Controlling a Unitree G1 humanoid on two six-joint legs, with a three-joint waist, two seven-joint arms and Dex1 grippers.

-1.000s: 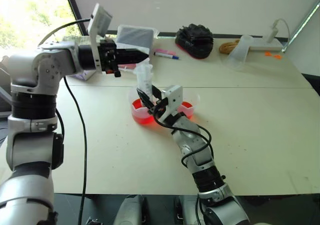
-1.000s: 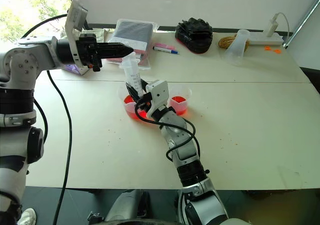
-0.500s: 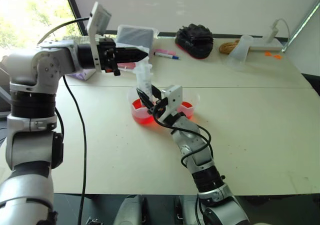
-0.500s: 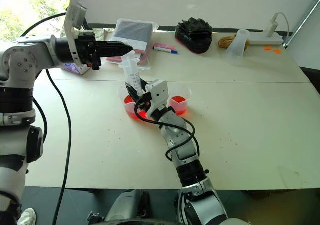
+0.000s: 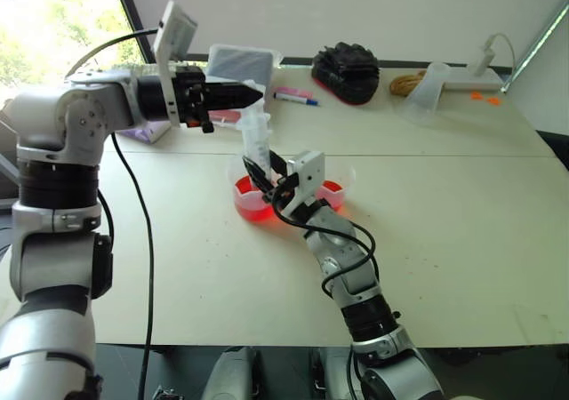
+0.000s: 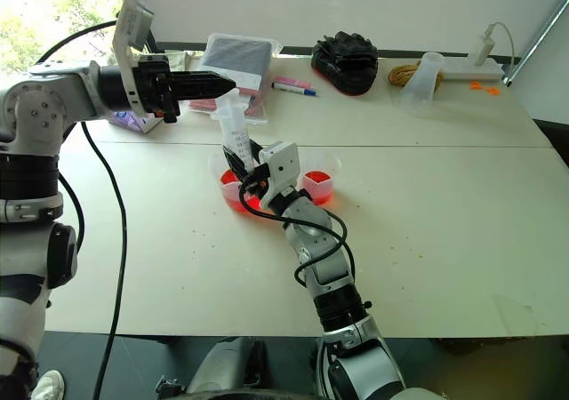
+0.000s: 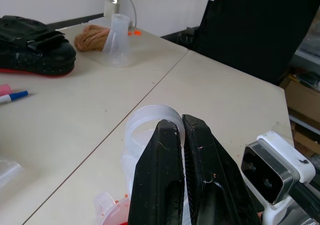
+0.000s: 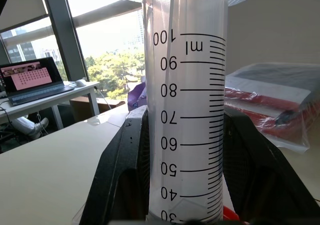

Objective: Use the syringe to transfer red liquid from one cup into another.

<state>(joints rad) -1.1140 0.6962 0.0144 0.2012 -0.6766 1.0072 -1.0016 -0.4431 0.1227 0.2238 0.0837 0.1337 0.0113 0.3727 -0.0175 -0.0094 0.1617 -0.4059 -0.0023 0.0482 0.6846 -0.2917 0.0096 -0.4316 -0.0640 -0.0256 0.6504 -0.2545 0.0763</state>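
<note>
Right wrist view. The syringe (image 8: 187, 110), upright, stands clamped between the two black fingers (image 8: 125, 170), its printed scale running from 30 up to 100 ml. Beyond the fingers, a plastic-wrapped bundle (image 8: 272, 102) lies on the pale counter (image 8: 55, 177); past them on the other side, a laptop (image 8: 35, 80) stands before sunlit windows.

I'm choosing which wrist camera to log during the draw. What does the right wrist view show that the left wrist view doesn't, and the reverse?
Right wrist view, not the left: the printed millilitre scale on the large clear plastic syringe, clamped between the right gripper's black fingers, with an open laptop and a plastic-wrapped package behind.
Left wrist view, not the right: the left gripper, shut, at the syringe's round top, plus a black bag, a coil of tan rope, a clear plastic flask and red liquid.
Both: the syringe.
</note>
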